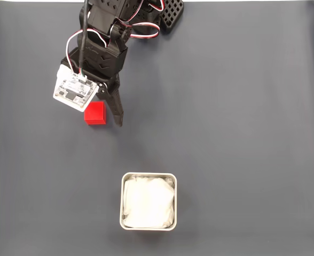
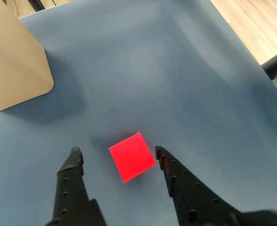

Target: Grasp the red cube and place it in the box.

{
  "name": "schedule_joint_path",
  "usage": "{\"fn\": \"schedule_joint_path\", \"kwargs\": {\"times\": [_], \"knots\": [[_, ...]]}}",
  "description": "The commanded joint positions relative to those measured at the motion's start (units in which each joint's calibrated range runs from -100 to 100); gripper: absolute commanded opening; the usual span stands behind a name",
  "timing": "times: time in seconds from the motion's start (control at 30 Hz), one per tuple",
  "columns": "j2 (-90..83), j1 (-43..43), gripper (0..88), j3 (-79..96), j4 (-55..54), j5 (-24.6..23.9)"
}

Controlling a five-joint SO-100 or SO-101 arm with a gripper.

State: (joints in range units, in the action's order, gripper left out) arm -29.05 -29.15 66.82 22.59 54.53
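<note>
- Fixed view: the hand (image 1: 104, 120) is wide open and hangs over the dark surface (image 1: 242, 106), at the red cube (image 1: 95, 113). One black finger (image 1: 116, 109) shows just right of the cube. The other finger is hidden under the small white board (image 1: 75, 88) on the arm.
- The cube sits on the surface, up and to the left of the box (image 1: 148, 201). The two are well apart. The box has white crinkly paper inside and nothing else.
- Wrist view: the hand (image 2: 117, 154) has a finger on each side of the red cube (image 2: 132, 156), and it holds nothing yet. The right finger (image 2: 163, 160) is almost touching the cube. The left finger (image 2: 74, 157) is farther off.
- The cube is turned a bit, so its flat sides do not face the fingers.
- To do this step well, I think the hand should go a little lower and slide a bit to the right in the wrist view, so the cube is in the middle.
- Then it should close slowly. A fast squeeze on a corner could make the cube spin or pop out.
</note>
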Motion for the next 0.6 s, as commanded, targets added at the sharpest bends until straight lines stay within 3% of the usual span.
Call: {"fn": "schedule_joint_path", "kwargs": {"times": [0.0,0.57], "knots": [[0.11,-0.89,36.2,0.43,-1.86,0.54],[4.70,-0.82,36.5,1.89,-6.45,0.59]]}}
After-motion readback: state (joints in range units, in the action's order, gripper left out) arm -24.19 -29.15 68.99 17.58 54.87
